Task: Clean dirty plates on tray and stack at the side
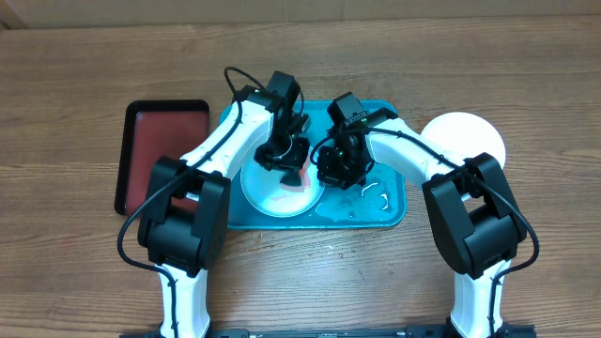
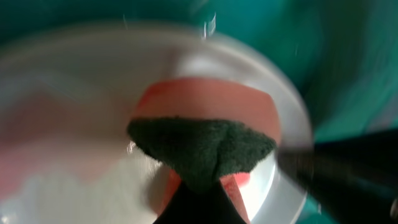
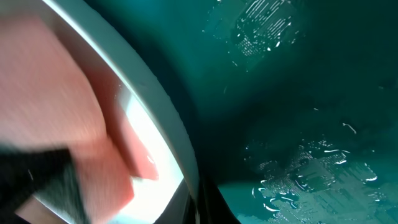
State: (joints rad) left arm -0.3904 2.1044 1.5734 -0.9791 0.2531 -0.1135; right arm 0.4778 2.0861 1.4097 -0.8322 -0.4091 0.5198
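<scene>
in the tray (image 1: 377, 212) sits one plate (image 1: 272, 199), outside one white plate (image 1: 470, 137).

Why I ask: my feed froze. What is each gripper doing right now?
Left gripper: closed, holding the sponge against the plate.
Right gripper: closed, apparently on the plate's rim.

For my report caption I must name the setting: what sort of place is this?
Probably a robotics lab bench, not a kitchen: two robot arms at a wooden table, a wet turquoise tray holding a plate, and a sponge.
</scene>
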